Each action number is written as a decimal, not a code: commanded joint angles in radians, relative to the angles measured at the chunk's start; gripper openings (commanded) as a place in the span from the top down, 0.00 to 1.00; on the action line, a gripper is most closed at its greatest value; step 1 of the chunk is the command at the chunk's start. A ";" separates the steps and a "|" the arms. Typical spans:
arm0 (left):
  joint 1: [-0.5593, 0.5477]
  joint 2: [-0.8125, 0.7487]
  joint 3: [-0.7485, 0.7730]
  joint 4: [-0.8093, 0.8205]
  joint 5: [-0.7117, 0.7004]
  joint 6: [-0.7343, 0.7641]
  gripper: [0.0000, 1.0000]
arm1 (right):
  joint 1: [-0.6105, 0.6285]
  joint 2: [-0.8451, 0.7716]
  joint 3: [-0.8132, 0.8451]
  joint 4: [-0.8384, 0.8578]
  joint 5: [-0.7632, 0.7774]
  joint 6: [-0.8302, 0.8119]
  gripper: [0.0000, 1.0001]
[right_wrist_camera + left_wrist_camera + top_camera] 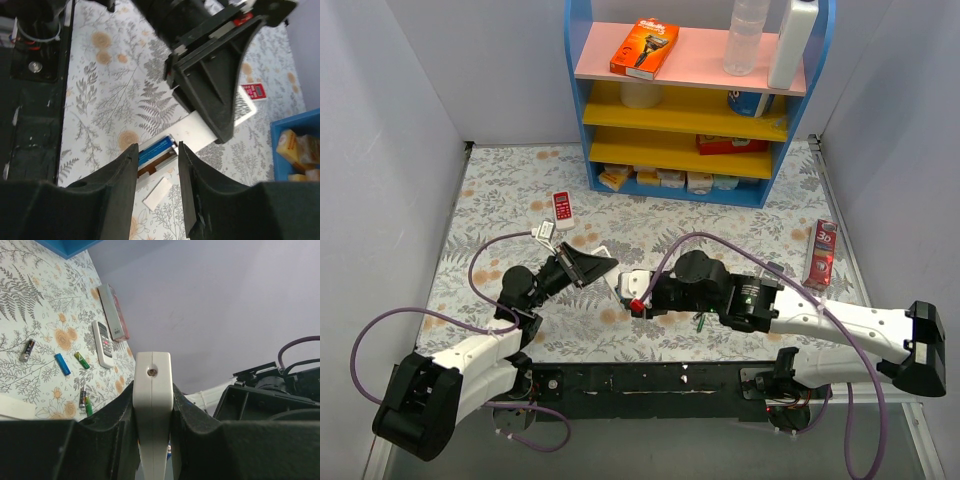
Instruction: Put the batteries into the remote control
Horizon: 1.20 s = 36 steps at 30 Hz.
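1. The left gripper (pixel 152 388) has its jaws clamped on the long white remote (pixel 152 415), pressing on its 2 broad faces. I see the remote near the middle of the table (pixel 30 300), in front of the arm bases and between the 2 grippers.
2. The right gripper (pixel 156 148) has its jaws at a medium gap and points down at the free end of the remote. A blue battery (pixel 159 151) lies in the open compartment at that end, framed between the 2 fingers (pixel 125 190). I cannot tell whether the pads touch it.
3. A small white panel (pixel 157 194) lies flat on the table just beside that end of the remote.
4. 5 loose batteries (pixel 62 364) lie on the table, well apart from the held remote: 2 dark, 2 green, 1 blue. Near them lies a second remote with buttons (pixel 102 344), just beside a long box (pixel 114 314).
5. A short red-and-white remote (pixel 563 207) lies to the left of the blue shelf (pixel 575 100).
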 commanded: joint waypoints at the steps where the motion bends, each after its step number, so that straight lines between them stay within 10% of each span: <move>1: -0.003 -0.022 0.053 -0.049 0.064 0.052 1.00 | -0.012 0.044 0.079 -0.138 -0.090 -0.108 0.57; 36: -0.004 0.000 0.103 -0.047 0.146 0.065 1.00 | -0.097 0.174 0.214 -0.234 -0.223 -0.163 0.69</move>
